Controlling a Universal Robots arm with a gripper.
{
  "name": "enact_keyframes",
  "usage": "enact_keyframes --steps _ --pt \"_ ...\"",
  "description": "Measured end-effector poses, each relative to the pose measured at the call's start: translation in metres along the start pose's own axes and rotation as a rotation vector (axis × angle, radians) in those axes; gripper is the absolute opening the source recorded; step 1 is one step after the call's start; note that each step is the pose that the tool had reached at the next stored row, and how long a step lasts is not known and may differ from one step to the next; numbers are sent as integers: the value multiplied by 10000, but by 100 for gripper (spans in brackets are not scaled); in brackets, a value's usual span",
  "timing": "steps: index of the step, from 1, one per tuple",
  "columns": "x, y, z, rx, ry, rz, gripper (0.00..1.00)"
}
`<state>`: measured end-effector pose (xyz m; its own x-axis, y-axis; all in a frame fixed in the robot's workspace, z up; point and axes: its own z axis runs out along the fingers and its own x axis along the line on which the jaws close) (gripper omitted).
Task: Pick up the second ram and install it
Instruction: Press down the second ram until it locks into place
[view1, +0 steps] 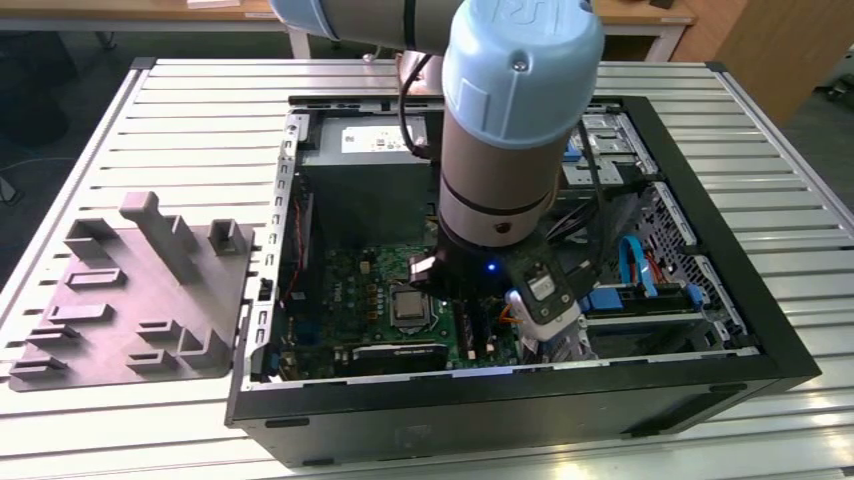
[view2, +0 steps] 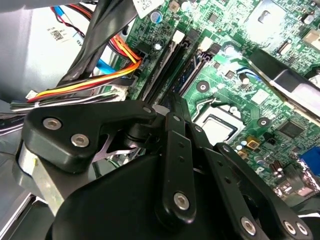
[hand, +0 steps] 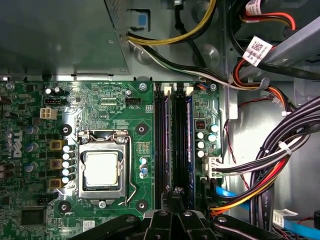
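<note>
The second ram (hand: 189, 145) is a long dark-blue strip standing on edge in the outermost black slot rail of the green motherboard (hand: 100, 105). In the second wrist view it shows as a blue edge (view2: 193, 70) between the rails. My black gripper (hand: 176, 192) hangs over the near end of the slot rails, with its fingertips together and nothing visible between them. The second wrist view shows its tip (view2: 175, 100) just beside the blue strip; I cannot tell whether they touch. In the exterior view the gripper (view1: 461, 300) reaches down into the open computer case (view1: 667, 380).
The CPU socket (hand: 102, 170) lies beside the slot rails. Bundled black, red, orange and yellow cables (hand: 280, 165) crowd the other side. A grey power-supply box (view1: 367, 140) fills the case's far end. A grey slotted fixture (view1: 147, 290) sits on the table at the exterior view's left.
</note>
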<state>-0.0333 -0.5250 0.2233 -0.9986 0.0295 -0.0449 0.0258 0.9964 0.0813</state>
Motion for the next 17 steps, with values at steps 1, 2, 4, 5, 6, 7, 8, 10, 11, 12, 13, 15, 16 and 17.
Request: enact_keyframes --steps 1,2,4,5,6,7,8,10,11,12,13,15,16,17 --pt "0 -1 1 2 1 0 10" --pt "1 -1 3 4 1 0 10" --pt "2 -2 21 3 1 1 10" --pt "3 -3 27 6 2 0 10" --pt "3 -3 28 7 2 1 10" --pt "3 -3 28 6 2 1 10" --pt "3 -3 29 4 1 1 10" --pt "4 -3 36 2 1 1 10" --pt "4 -4 43 6 2 1 10" --pt "4 -5 47 8 2 1 10" --pt "5 -5 47 8 2 1 10" --pt "5 -4 51 0 1 1 10" --pt "4 -4 52 -1 0 1 10" --pt "5 -5 56 0 0 1 10"
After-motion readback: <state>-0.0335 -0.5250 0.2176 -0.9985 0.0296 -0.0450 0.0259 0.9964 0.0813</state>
